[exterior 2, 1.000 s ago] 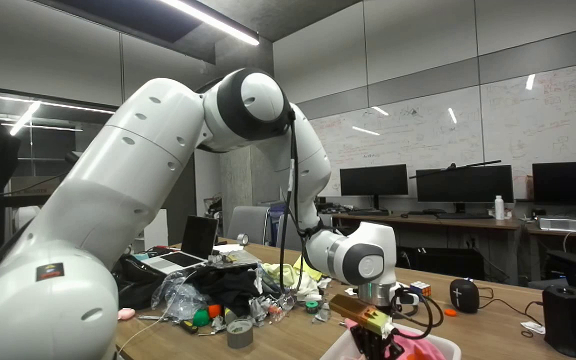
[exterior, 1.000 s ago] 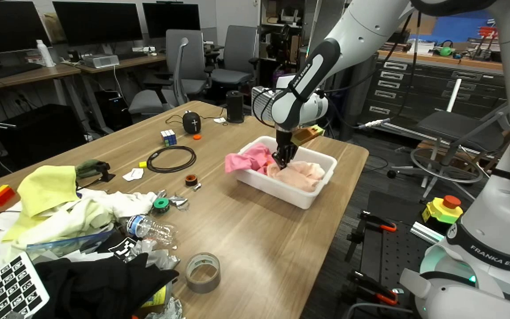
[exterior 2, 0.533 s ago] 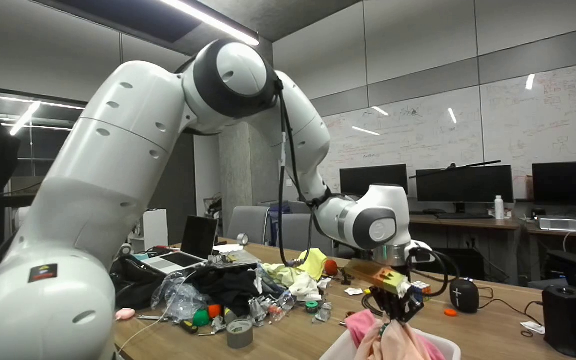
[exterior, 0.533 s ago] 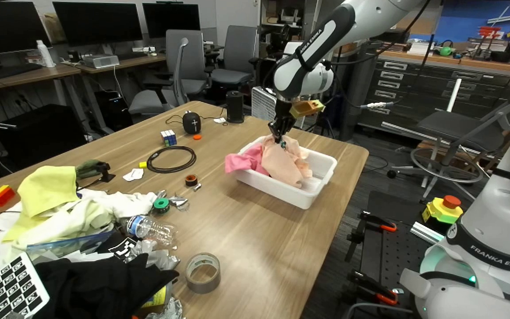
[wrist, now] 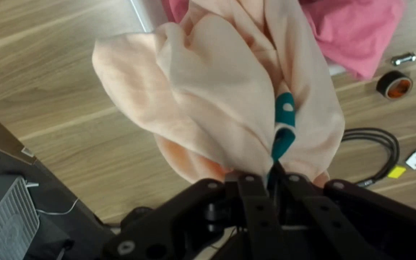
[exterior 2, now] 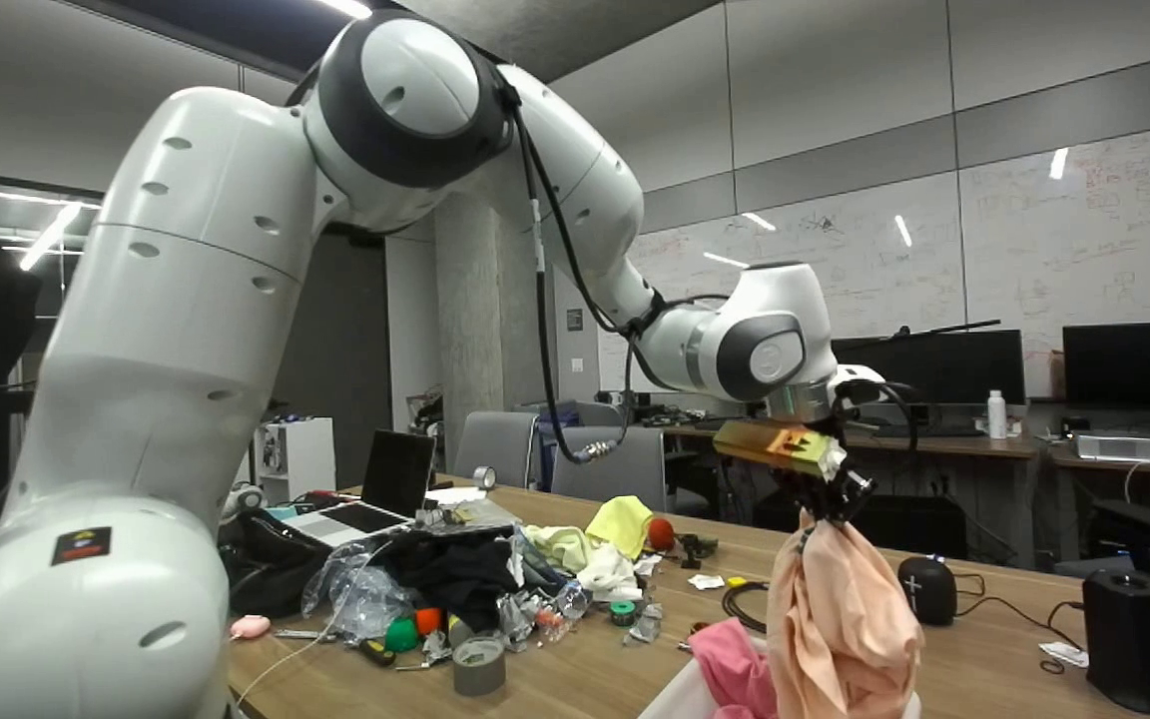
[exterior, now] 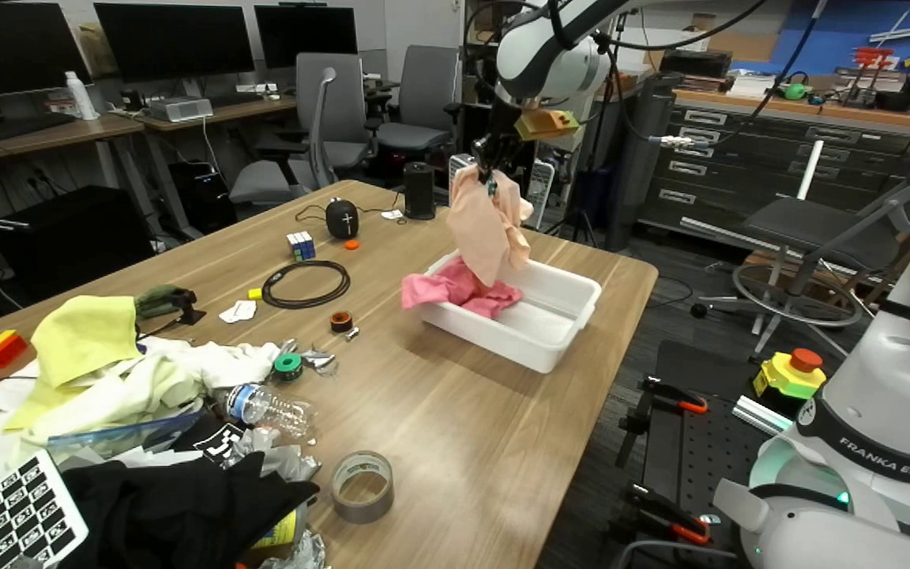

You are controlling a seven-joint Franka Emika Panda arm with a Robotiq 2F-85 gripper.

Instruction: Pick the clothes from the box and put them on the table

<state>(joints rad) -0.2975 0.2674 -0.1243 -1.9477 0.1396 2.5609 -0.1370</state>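
Clenched on a gathered peach cloth, the gripper holds it over the white rectangular plastic box near a corner of the brown wooden bench. The hem should rise clear of the rumpled pink cloth in the box before any sideways carry.

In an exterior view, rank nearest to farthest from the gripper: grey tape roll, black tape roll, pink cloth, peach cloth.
1. Peach cloth, in the gripper.
2. Pink cloth, below, draped over box rim.
3. Black tape roll, image-left of box.
4. Grey tape roll, image foreground.
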